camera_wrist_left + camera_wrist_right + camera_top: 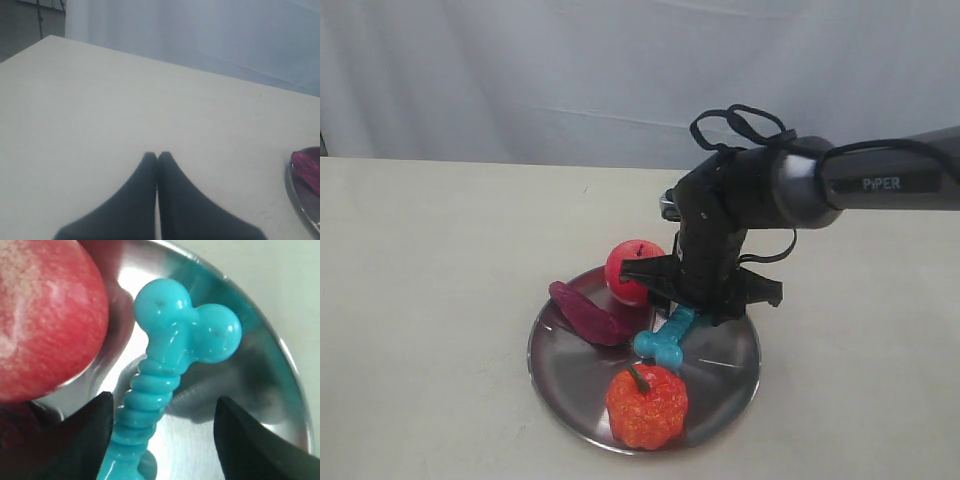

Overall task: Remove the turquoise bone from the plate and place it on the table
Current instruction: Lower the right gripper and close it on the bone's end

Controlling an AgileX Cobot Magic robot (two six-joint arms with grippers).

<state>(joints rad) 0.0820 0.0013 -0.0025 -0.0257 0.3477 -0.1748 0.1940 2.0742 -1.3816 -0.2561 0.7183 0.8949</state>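
Note:
The turquoise bone (pixel 667 338) lies on the silver plate (pixel 728 382) between a red apple (pixel 633 270) and an orange pepper. My right gripper (pixel 698 296) hovers low over the bone's far half, open. In the right wrist view the bone's (pixel 165 360) ribbed shaft runs between the two dark fingertips (pixel 95 425), close to one of them and well apart from the other, with the plate (pixel 240 440) beneath. My left gripper (pixel 158 156) is shut and holds nothing, above the bare cream table (pixel 125 100); it does not show in the exterior view.
On the plate also lie a dark red chili-like piece (pixel 588 314) and an orange bumpy pepper (pixel 647 404). The apple (pixel 45 315) sits right beside the bone. The plate's edge (pixel 300 195) shows in the left wrist view. A white curtain hangs behind the table (pixel 430 260).

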